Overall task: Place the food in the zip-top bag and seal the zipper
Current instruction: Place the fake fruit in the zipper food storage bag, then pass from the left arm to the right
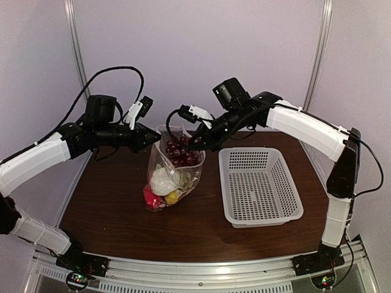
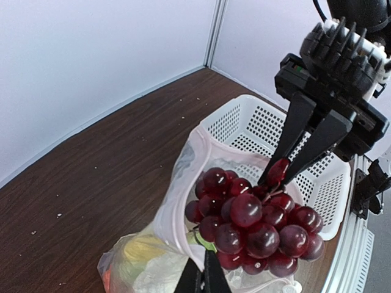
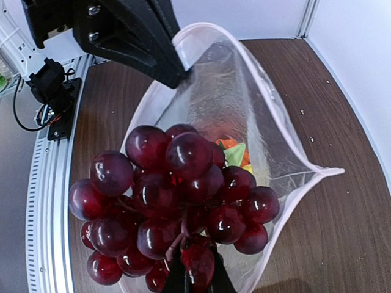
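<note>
The zip-top bag (image 1: 173, 183) stands upright mid-table with its mouth spread wide. Inside it lie a white cauliflower (image 1: 162, 180), a red piece (image 1: 150, 196) and a yellow piece (image 1: 173, 196). My left gripper (image 1: 157, 136) is shut on the bag's left rim, on the whitish zipper strip (image 2: 168, 207). My right gripper (image 3: 197, 274) is shut on one grape at the edge of the dark purple grapes (image 3: 165, 201), which hang in the bag's mouth (image 2: 250, 223). Orange and green food (image 3: 235, 149) shows below them.
A white perforated basket (image 1: 259, 186) sits on the brown table right of the bag, close under the right arm. Pale walls close the table at the back and sides. Cables trail from both wrists.
</note>
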Action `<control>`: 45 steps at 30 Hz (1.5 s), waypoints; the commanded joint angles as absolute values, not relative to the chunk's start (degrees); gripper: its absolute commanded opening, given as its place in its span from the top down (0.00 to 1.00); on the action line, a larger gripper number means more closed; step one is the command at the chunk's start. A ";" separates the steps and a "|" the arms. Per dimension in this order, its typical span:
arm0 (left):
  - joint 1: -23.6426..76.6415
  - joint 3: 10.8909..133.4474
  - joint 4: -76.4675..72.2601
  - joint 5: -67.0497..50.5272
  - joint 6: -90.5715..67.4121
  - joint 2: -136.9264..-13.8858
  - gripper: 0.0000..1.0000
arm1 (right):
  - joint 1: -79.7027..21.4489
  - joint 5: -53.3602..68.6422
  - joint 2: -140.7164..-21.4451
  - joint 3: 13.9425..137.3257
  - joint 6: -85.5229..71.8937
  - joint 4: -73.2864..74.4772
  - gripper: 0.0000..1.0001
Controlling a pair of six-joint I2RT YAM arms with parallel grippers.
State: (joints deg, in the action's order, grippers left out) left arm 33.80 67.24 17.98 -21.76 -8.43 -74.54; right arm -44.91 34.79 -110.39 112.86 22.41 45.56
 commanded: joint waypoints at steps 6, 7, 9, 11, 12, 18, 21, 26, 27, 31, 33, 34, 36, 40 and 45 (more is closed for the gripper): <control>33.44 67.15 13.85 -24.87 -8.52 -73.92 1.00 | -48.31 20.44 -111.60 116.16 19.26 42.93 0.93; 33.48 67.09 13.85 -24.94 -8.44 -73.98 1.00 | -49.05 18.77 -112.38 117.25 19.28 43.32 0.92; 33.49 66.93 13.78 -24.79 -8.35 -73.85 1.00 | -51.08 14.37 -113.82 118.96 19.13 43.38 0.92; 33.49 66.89 13.82 -24.69 -8.33 -73.89 1.00 | -52.23 10.90 -114.84 120.21 19.03 43.08 0.89; 33.49 66.95 13.81 -24.90 -8.35 -73.89 1.00 | -52.59 9.85 -115.21 120.84 18.85 43.00 0.84; 33.49 66.96 13.87 -24.76 -8.56 -73.96 1.00 | -53.69 6.12 -112.93 121.56 19.39 43.19 0.52; 33.49 67.14 13.92 -25.41 -8.67 -74.05 1.00 | -53.78 5.44 -110.22 120.38 19.96 42.54 0.48; 33.49 67.08 13.72 -26.17 -8.79 -74.42 1.00 | -53.96 -1.23 -108.53 117.51 20.88 40.27 0.48; 33.49 67.18 13.78 -26.62 -8.85 -74.54 1.00 | -53.96 -2.77 -108.80 116.94 20.88 39.90 0.48; 33.49 67.24 13.76 -27.12 -8.87 -74.47 1.00 | -53.92 -6.25 -111.51 116.54 20.25 40.31 0.48; 33.49 67.07 13.73 -26.59 -8.87 -74.36 1.00 | -53.96 -8.27 -113.01 116.94 19.63 40.40 0.51; 33.49 67.04 13.71 -26.58 -8.88 -74.36 1.00 | -53.91 -9.27 -113.59 117.12 19.31 40.30 0.55; 33.49 67.14 13.78 -26.72 -8.83 -74.38 1.00 | -53.88 -10.12 -114.41 117.74 18.82 40.50 0.61; 33.49 66.98 13.90 -25.63 -8.88 -74.25 1.00 | -53.79 -8.39 -114.66 118.50 18.10 41.68 0.65; 33.49 67.15 13.83 -26.24 -8.87 -74.40 1.00 | -53.78 -6.59 -113.58 117.51 18.01 41.91 0.86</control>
State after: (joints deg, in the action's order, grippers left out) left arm 33.80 67.16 17.96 -25.67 -8.51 -74.56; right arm -53.82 -6.61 -114.76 117.69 19.16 40.95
